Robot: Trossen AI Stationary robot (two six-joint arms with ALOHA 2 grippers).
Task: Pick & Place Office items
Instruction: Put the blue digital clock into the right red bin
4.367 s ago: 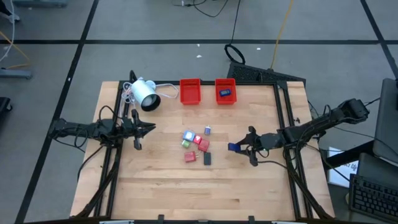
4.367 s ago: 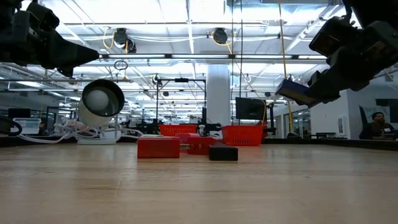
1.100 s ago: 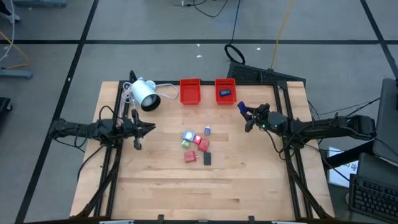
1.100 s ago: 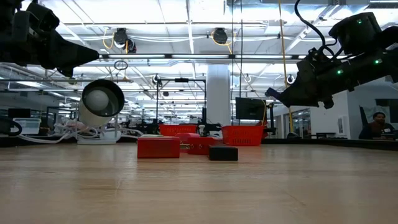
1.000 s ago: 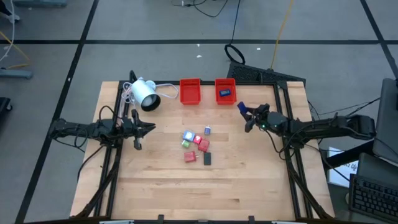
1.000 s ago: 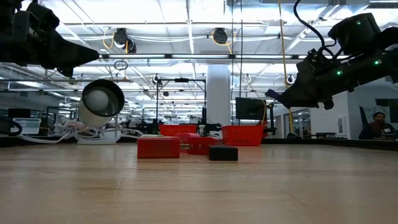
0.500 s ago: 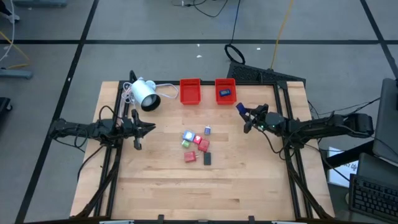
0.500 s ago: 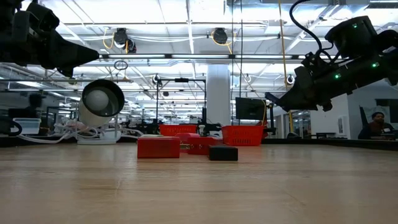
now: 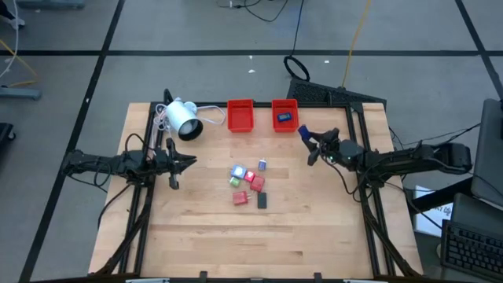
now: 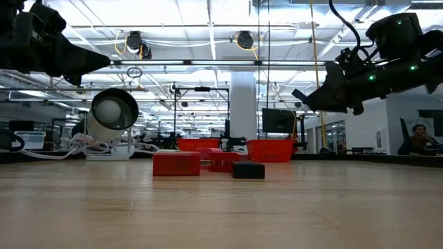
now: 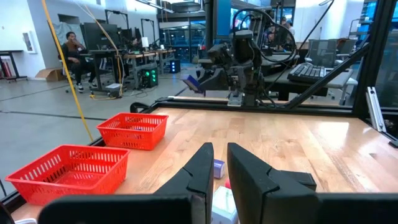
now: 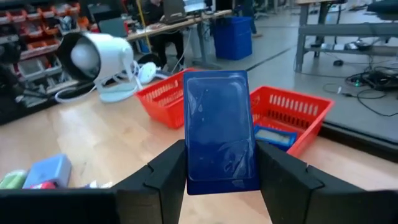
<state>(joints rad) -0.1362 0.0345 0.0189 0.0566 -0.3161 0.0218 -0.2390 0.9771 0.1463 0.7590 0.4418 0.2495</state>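
While no writing shows, right claw [image 12: 217, 180] clamps blue piece [image 12: 220, 130]

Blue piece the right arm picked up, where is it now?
The blue piece is clamped in the right tool, raised above the table just right of the right-hand red tray.

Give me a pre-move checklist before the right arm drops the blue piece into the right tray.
1. Blue piece gripped by right end effector: ok.
2. Piece above the right tray: not ok, it is beside the tray.
3. Room in tray: ok, only one blue item inside.
4. Left end effector away from the path: ok, shut, at the table's left.
5. Height above the tray rim: ok, in the low view.
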